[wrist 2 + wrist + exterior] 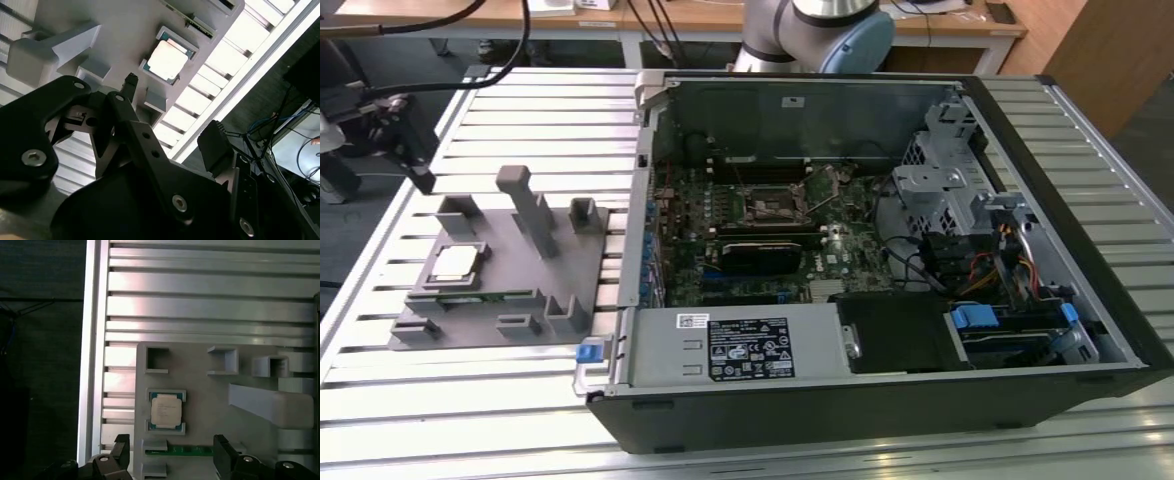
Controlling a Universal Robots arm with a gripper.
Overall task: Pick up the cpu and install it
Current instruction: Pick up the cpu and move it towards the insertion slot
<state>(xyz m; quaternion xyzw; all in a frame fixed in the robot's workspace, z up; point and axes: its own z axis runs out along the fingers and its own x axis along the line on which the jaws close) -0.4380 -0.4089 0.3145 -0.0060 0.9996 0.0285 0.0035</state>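
Lying flat in a pocket of the grey plastic holder tray (205,410), the small square silver-topped cpu (166,410) is found just beyond the black two-finger gripper (172,450), centred between its jaws, which are spread apart and empty.

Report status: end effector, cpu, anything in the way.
End effector open, empty. The cpu seated in its fixture pocket, untouched. Nothing between them.
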